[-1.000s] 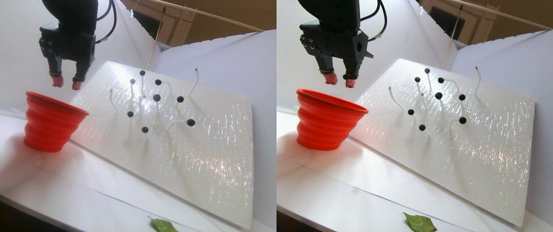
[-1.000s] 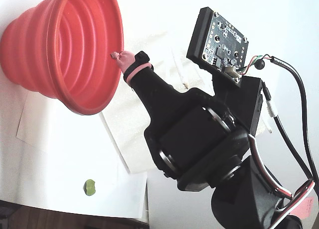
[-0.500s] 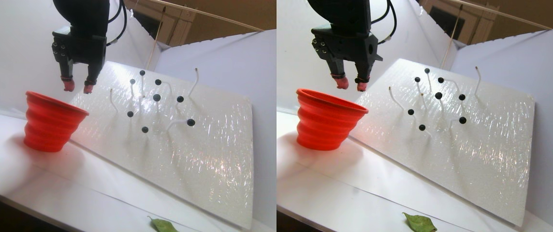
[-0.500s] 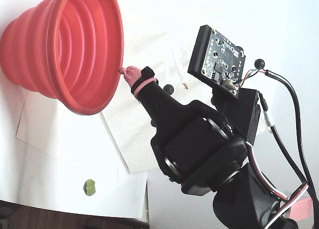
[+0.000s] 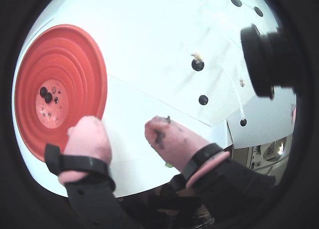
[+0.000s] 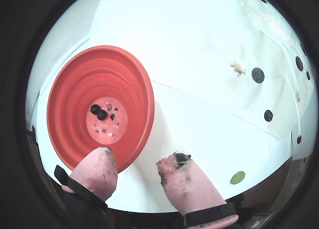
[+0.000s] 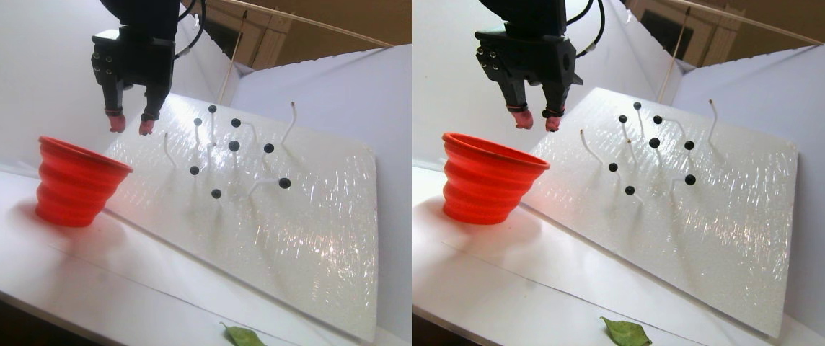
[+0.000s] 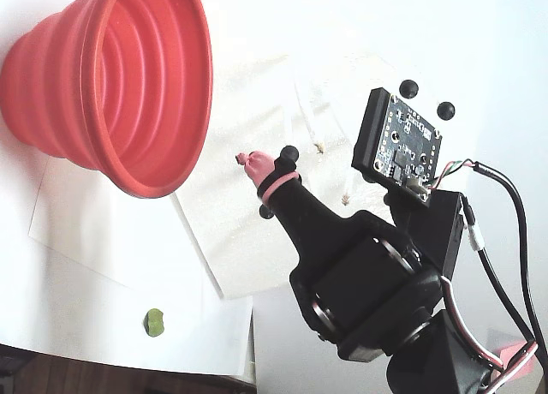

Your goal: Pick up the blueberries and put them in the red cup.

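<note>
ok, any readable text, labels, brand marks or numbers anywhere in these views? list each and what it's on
None can be read.
Circuit board on the arm, fixed view: only chips and solder pads show; any print is too small to read.
Red cup: no marking visible, inside or out.
White foam panel, gripper and its pink fingertips: no lettering.
Pink tag at the fixed view's lower right edge: cut off, nothing legible.

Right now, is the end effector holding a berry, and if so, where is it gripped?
Nothing is held: the end effector is open, its pink-tipped fingers apart with only the white table showing between them.
</note>
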